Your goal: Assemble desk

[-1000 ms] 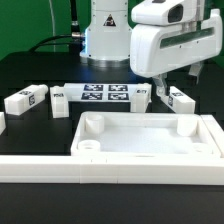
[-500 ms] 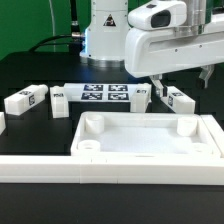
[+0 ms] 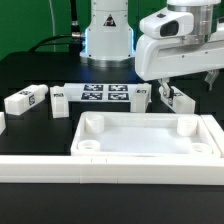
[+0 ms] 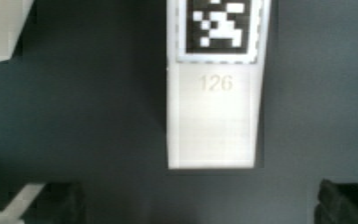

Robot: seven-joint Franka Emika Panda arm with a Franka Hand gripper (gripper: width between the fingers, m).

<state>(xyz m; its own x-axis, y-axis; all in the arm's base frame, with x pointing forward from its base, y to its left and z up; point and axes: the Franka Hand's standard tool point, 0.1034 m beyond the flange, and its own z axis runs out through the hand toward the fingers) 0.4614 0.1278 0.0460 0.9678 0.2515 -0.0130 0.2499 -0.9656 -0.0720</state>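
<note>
In the exterior view, the desk top [image 3: 140, 137] lay socket-side up at the near middle of the table [image 3: 30, 70], set against the white border rail [image 3: 60, 170]. I took the rail to be there to keep the top from sliding once legs are pressed into its corners. The loose parts lay beyond it on the far side. The spare leg [image 3: 25, 100] was toward the exterior view's left, the marker board [image 3: 105, 93] sat in the middle, and the target leg [image 3: 181, 99] was toward the exterior view's right. The gripper [image 3: 186, 88] hung just above the target leg without touching it, which I read as lining up for a pick. In the wrist view, the target leg [image 4: 215, 110] ran lengthwise down the middle with its tag at the far end. The fingertips [image 4: 39, 200] stood wide apart on either side of its line, and the gripper [image 4: 190, 202] held nothing. That spread looked chosen to clear the leg's width on the way down. I could not identify the white piece at the frame's corner.
</note>
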